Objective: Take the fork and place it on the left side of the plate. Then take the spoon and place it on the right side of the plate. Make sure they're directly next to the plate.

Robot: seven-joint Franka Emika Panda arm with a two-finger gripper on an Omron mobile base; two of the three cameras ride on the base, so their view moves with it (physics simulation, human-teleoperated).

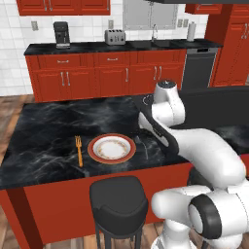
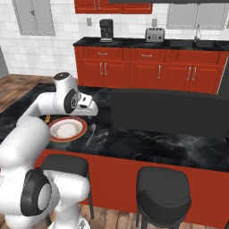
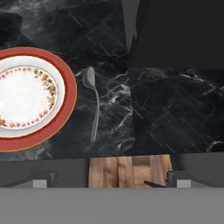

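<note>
The orange fork (image 1: 79, 150) lay just left of the plate (image 1: 111, 149) on the black counter (image 1: 44, 131), arm (image 1: 194, 146) alongside.

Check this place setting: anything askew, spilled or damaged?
Nothing stands out. The fork lies left of the plate, the spoon right of it, both flat on the counter, roughly parallel, clear of the rim.

Red cabinets (image 1: 78, 78); white tiled wall (image 1: 14, 44); wooden floor (image 1: 12, 104); black stool (image 1: 118, 199).
</note>
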